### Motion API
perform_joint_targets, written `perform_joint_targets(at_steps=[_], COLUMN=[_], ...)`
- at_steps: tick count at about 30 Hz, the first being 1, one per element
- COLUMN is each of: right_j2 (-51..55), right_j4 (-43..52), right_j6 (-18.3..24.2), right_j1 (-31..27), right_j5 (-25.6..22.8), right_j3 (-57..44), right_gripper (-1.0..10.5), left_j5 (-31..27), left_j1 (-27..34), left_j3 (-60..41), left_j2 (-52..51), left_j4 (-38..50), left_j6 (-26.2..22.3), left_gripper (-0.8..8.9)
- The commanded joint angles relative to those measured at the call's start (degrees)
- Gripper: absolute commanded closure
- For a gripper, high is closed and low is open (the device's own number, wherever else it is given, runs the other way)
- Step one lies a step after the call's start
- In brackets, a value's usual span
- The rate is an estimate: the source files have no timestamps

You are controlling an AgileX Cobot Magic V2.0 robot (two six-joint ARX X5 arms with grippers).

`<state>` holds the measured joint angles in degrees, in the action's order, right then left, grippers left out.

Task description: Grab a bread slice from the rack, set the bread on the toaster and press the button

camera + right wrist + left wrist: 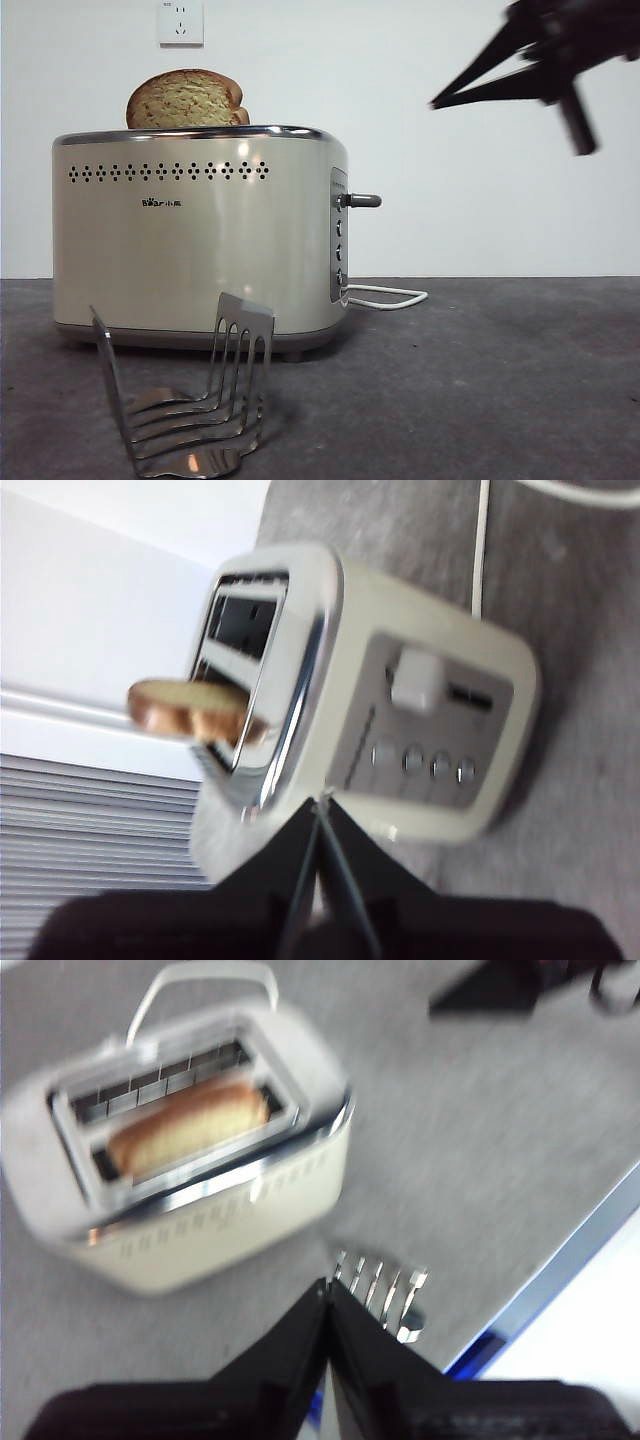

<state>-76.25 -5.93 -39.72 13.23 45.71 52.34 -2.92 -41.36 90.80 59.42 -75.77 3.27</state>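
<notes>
The slice of bread (185, 100) stands upright in a slot of the cream toaster (200, 250), its rounded top poking above the chrome rim. From above, the slice of bread (190, 1125) fills the nearer slot of the toaster (220, 1230). The steel rack (190, 400) stands empty in front of the toaster. My left gripper (328, 1285) hovers shut, high above the rack (385, 1295). My right gripper (437, 102) hangs shut, up and to the right of the button (362, 200). The right wrist view faces the end panel with the button (415, 680) beyond the right gripper (318, 805).
A white power cable (390, 295) loops on the grey table behind the toaster's end. A wall socket (180, 22) sits high on the white wall. The table's blue edge (560, 1270) runs close beside the rack.
</notes>
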Motion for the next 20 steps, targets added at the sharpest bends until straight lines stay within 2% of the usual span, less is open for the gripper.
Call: perform_joint_targets(at_steps=[1, 8, 11, 20], right_j2=[-4.7, -14.6, -18.6, -23.6], right_j4=[0.3, 0.2, 0.0, -2.4], right_j6=[1.0, 0.9, 0.7, 1.6], right_j1=[1.7, 4.9, 5.9, 5.9], right_j5=[-2.3, -3.6, -4.7, -6.3], right_j3=[3.8, 11.4, 13.6, 13.8], right_gripper=[9.5, 9.5, 9.5, 9.5], left_j5=[-2.9, -5.1, -8.3, -9.1], left_j1=[0.4, 2.1, 3.8, 6.0], left_j3=[-4.0, -8.9, -9.0, -9.0], left_j2=[-1.7, -4.7, -5.7, -9.6], left_j4=[0.2, 0.2, 0.2, 0.2], left_j6=[1.2, 1.7, 1.6, 1.4], left_gripper=[8.22, 8.22, 8.21, 8.21])
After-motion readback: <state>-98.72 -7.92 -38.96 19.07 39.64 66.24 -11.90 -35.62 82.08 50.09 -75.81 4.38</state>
